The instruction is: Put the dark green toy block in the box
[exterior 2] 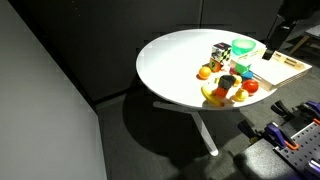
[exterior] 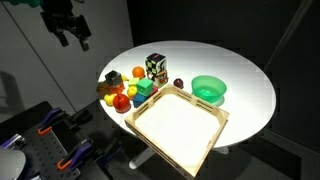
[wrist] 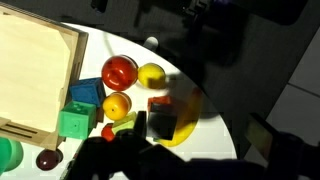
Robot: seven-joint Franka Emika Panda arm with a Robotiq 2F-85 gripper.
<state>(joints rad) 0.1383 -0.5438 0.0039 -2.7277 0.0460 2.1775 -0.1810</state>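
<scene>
A round white table [exterior 2: 170, 65] stands brightly lit on a white splayed base [exterior 2: 205, 132] — dark walls [exterior: 200, 20] behind it, grey floor [exterior 2: 140, 150] beneath, shadowed under the top.

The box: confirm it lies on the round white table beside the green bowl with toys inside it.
Wrong: the box is empty, as an exterior view shows. It does lie on the round white table beside the green bowl; toys sit outside.

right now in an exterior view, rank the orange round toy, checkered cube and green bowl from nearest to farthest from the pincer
The pincer hangs raised at upper left in an exterior view.
1. orange round toy, by the left edge of the table
2. checkered cube, toward the middle, farther back
3. green bowl, right side
</scene>
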